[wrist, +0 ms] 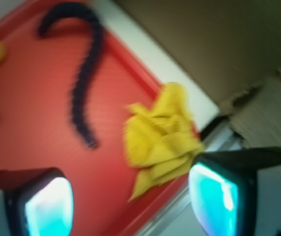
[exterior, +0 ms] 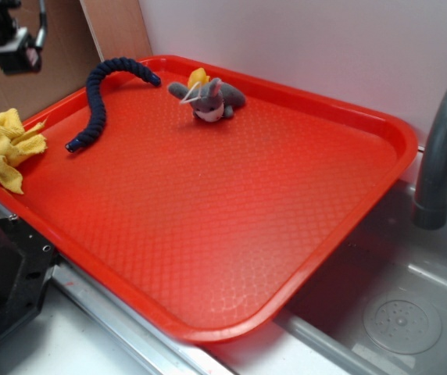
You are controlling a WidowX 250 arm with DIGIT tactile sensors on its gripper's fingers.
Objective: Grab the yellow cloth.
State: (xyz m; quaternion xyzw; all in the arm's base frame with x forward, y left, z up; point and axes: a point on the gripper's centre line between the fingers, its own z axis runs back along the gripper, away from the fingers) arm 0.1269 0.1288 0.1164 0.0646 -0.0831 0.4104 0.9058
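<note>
No text, label, brand, number or sign can be read in either view; the wrist view is blurred, and the exterior view shows only plain, unmarked surfaces.

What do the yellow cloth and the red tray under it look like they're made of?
Yellow cloth: soft terry-like fabric, judging by its looped texture and crumpled folds. Red tray: probably hard moulded plastic, slightly glossy, with an embossed diamond pattern and a raised rim.

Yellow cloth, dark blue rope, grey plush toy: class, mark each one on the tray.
yellow cloth [exterior: 5,147]: exterior view, middle of its crumpled folds.
dark blue rope [exterior: 96,101]: exterior view, middle of its curve.
grey plush toy [exterior: 212,99]: exterior view, its body.
</note>
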